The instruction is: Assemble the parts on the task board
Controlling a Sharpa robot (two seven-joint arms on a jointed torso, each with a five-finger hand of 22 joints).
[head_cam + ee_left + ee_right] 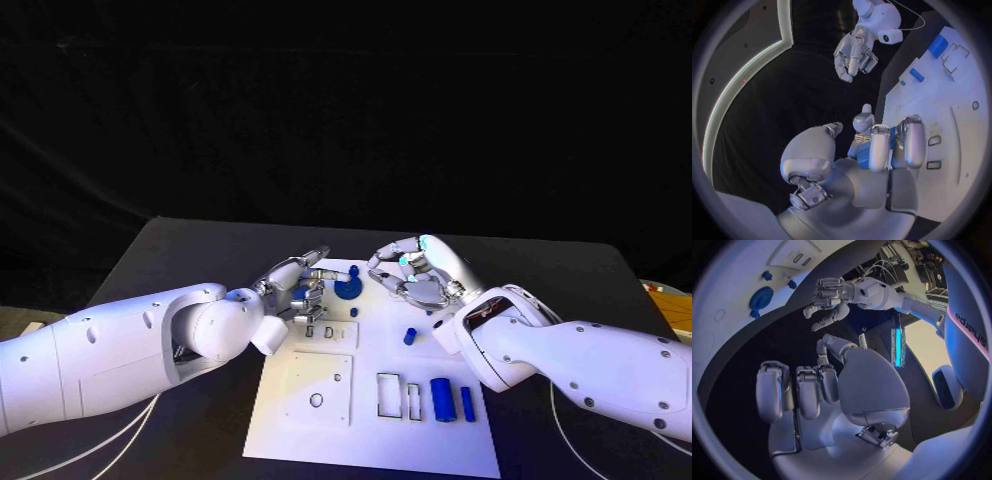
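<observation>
The white task board [378, 425] lies in the middle of the table. My left hand [296, 286] hovers over the board's far left corner and grips a small blue part [859, 154] between curled fingers and palm. My right hand [414, 270] hangs over the board's far edge, fingers loosely bent and apart, holding nothing. Between the two hands a round blue part [349, 288] sits on the board. A small blue piece [410, 336] lies near the middle. Two blue cylinders [443, 399] lie side by side at the near right.
Rectangular slots [389, 394] and a raised plate with a round hole [316, 400] mark the board's near half. Black table [188, 250] surrounds the board. A white cable [130, 440] runs beneath my left arm.
</observation>
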